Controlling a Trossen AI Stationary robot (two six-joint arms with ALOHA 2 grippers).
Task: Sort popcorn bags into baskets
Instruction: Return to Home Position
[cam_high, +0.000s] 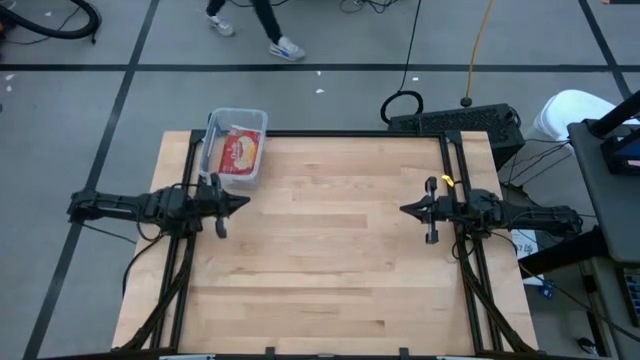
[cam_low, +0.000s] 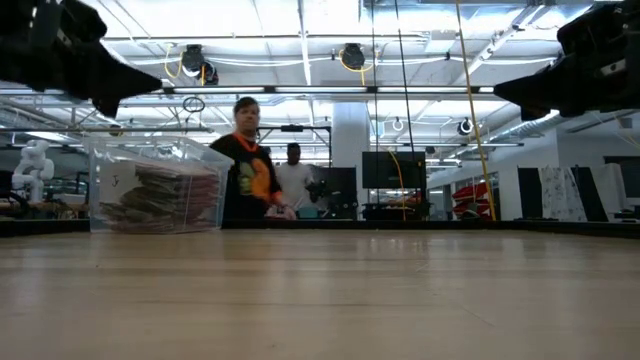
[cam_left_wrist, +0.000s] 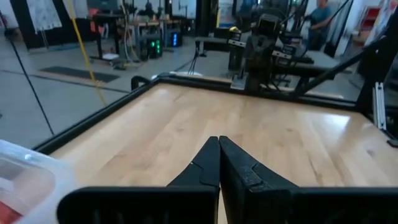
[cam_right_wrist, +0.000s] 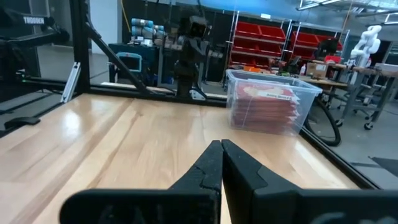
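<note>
Both arms sit closest under the overhead camera, stretched out level above the side rails. The left gripper and right gripper point at each other across the bare worktop, well apart, each pressed together on nothing. At the far left corner stands the clear basket with the popcorn bags stacked inside. Its rim shows past the far rail, but I cannot tell whether the base overhangs. No loose packet lies on the wood, so to my eye the sorting is finished and only parking the arms remains.

From worktop height, plain wood runs away from the lens. The basket stands at the back left, with the bags filling it well over half way. Both grippers hang high, the left gripper above and near the basket. A person stands in the room behind.

Past the left wrist, the gripper is closed to a point. A corner of the basket is just beside it, and that is the one thing to mind.

Past the right wrist, the gripper is closed too. The basket lies far across, with open wood between.
</note>
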